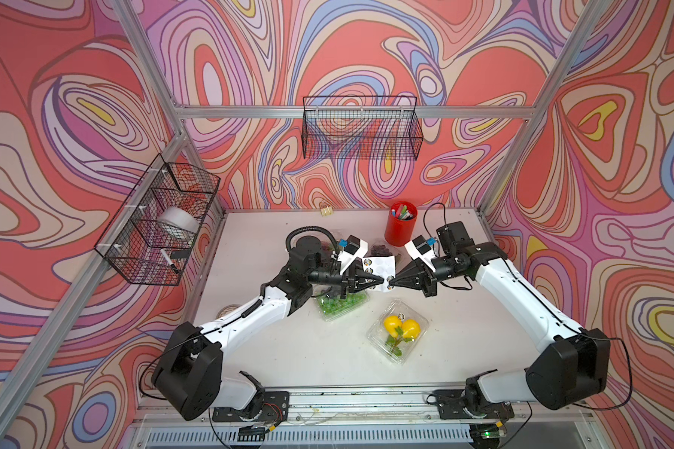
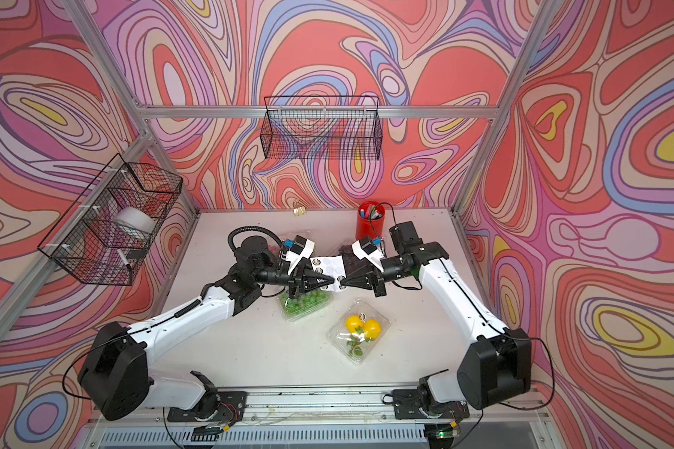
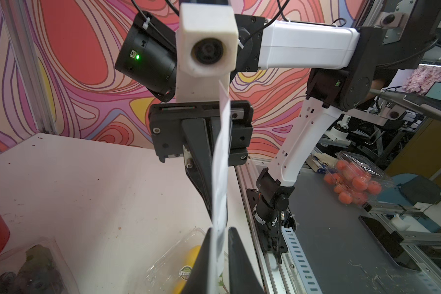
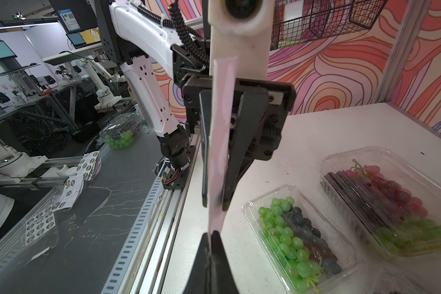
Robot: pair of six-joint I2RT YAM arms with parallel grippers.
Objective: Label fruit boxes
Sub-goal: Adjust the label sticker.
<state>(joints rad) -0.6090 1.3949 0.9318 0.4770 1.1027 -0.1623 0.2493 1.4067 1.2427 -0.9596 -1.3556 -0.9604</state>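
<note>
Holding the sticker sheet (image 1: pixel 380 267) in the air between both arms, I am at the peeling step. My right gripper (image 1: pixel 392 283) is clamped on the sheet's edge. My left gripper (image 1: pixel 381 280) has its jaws narrowly around the sheet, and I cannot tell whether they pinch it. From the sheet, the green-and-dark grape box (image 1: pixel 341 304) lies at 7 o'clock, the lemon box (image 1: pixel 399 330) at 5, the dark purple grape box (image 1: pixel 380 248) at 12 and the red-green grape box (image 4: pixel 392 201) at 10. Next, I judge, comes a firm nip on one sticker, then a slow pull against the right hold.
</note>
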